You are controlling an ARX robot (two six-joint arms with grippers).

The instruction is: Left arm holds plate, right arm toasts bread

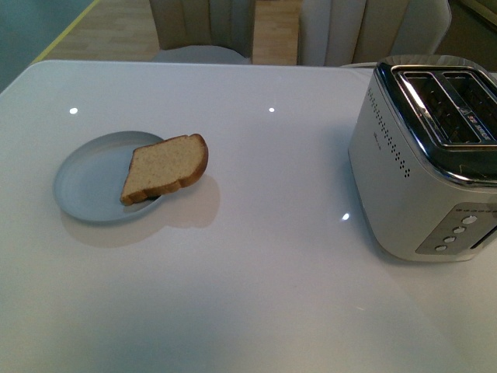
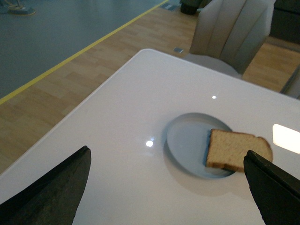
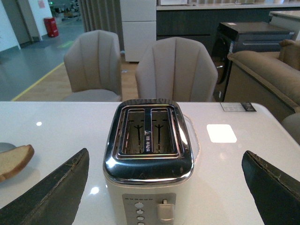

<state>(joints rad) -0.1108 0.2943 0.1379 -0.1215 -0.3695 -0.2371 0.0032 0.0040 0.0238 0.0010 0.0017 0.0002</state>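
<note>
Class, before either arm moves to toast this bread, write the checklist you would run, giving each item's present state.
1. Bread lies on the plate, one end overhanging its rim: ok.
2. Both slots of the toaster empty: ok.
3. Left gripper open, holding nothing: ok.
4. Right gripper open, holding nothing: ok.
5. Plate steadied by the left gripper: not ok, not yet touched.
6. Toaster plugged in: cannot tell.

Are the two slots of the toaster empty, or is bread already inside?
Empty. The slots of the toaster show only wire guides, and the bread lies partly on the plate.
</note>
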